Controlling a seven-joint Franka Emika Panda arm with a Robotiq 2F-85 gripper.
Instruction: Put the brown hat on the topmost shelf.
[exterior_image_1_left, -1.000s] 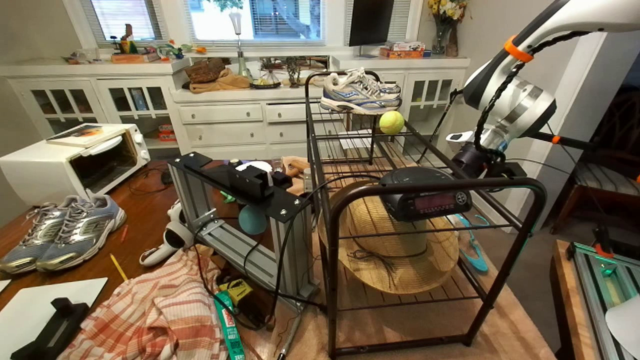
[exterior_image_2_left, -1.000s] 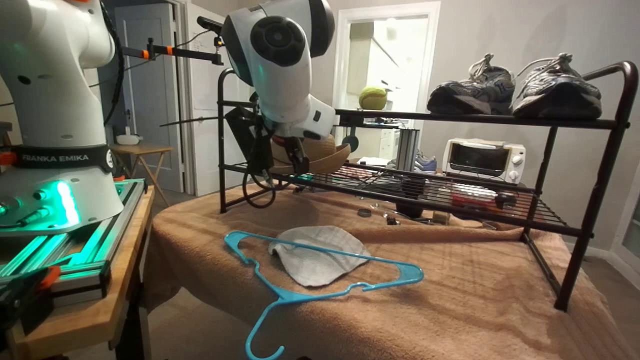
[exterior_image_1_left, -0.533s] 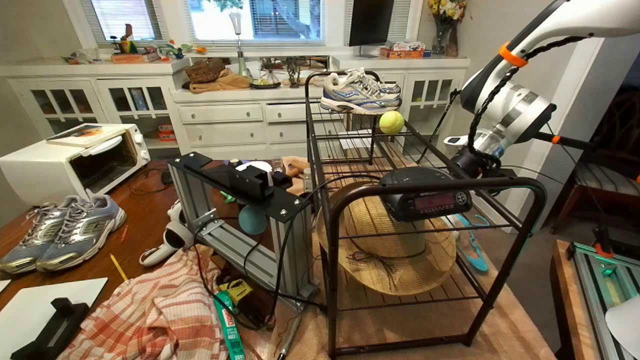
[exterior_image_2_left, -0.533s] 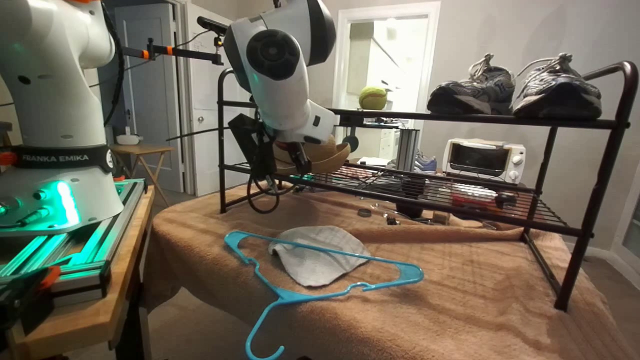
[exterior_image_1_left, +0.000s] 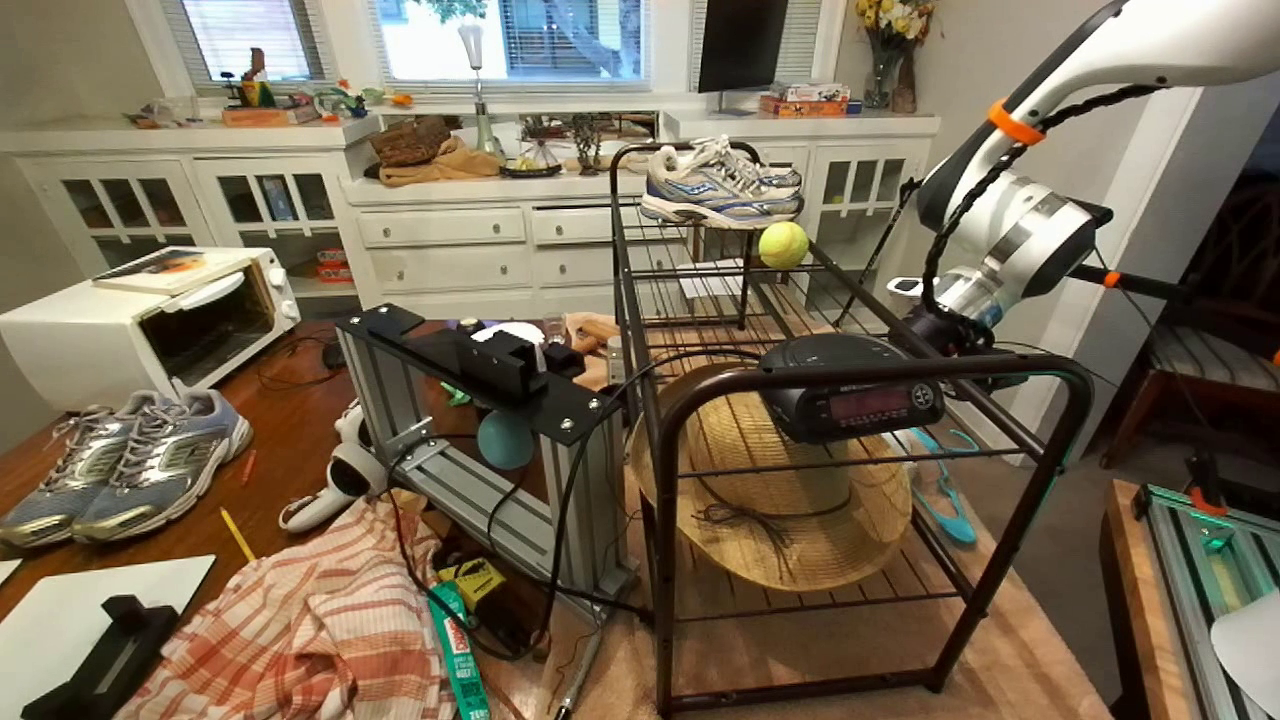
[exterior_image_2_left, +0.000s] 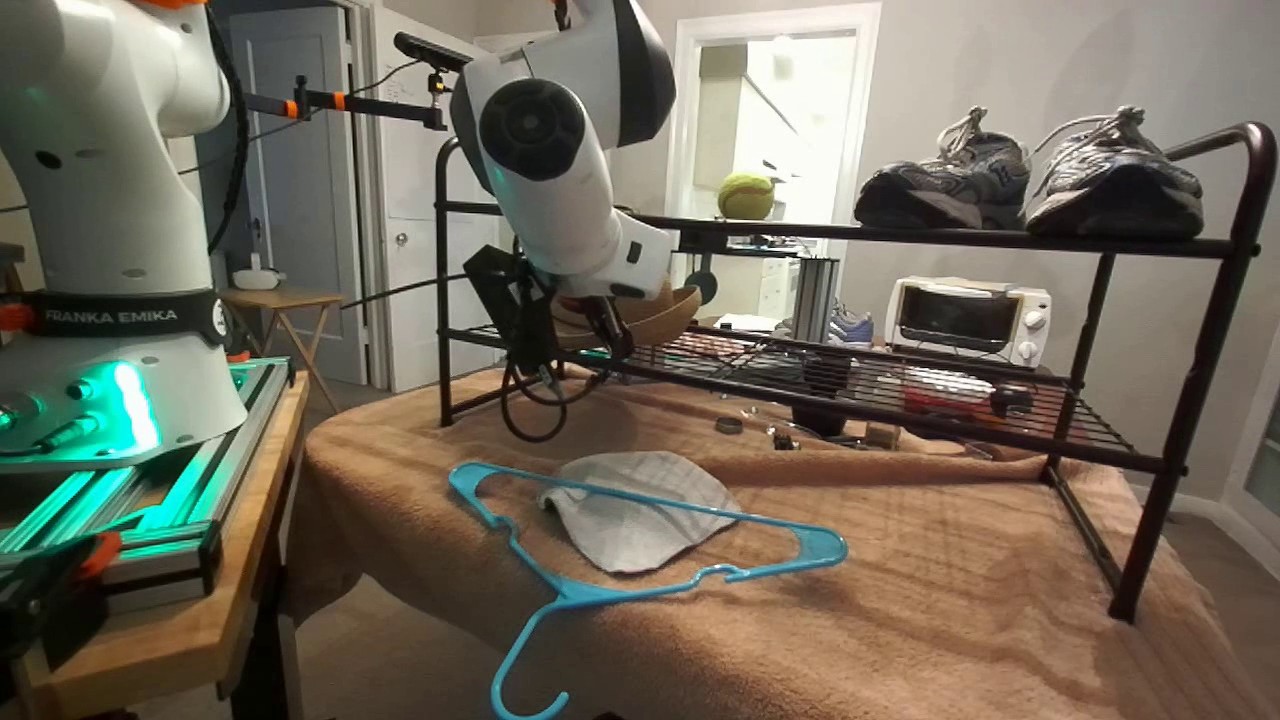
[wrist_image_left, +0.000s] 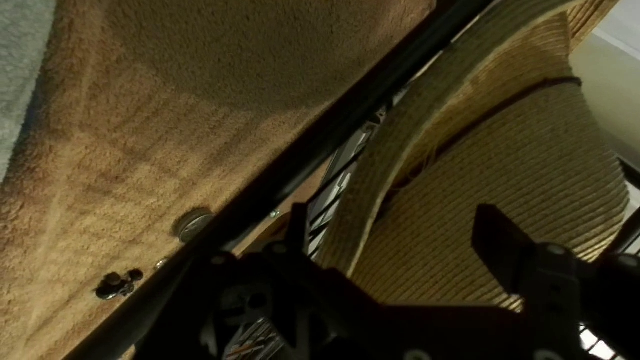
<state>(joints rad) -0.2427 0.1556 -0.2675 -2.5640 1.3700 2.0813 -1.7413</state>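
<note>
We saw the straw hat (wrist_image_left: 490, 165) on the lower wire shelf (exterior_image_2_left: 950, 424), under the topmost shelf (exterior_image_2_left: 830, 231), just ahead of the end effector (wrist_image_left: 392, 225), whose fingers (wrist_image_left: 500, 245) stood wide apart and gripped nothing, the hat's brim (wrist_image_left: 350, 220) showing between them in the wrist view.

Our white arm (exterior_image_2_left: 570, 212), round black cap (exterior_image_2_left: 531, 129)
We see twisted black cable (exterior_image_1_left: 964, 203), an orange band (exterior_image_1_left: 1015, 123), a black collar (exterior_image_2_left: 125, 317) lettered FRANKA EMIKA, a green light (exterior_image_2_left: 137, 405).
</note>
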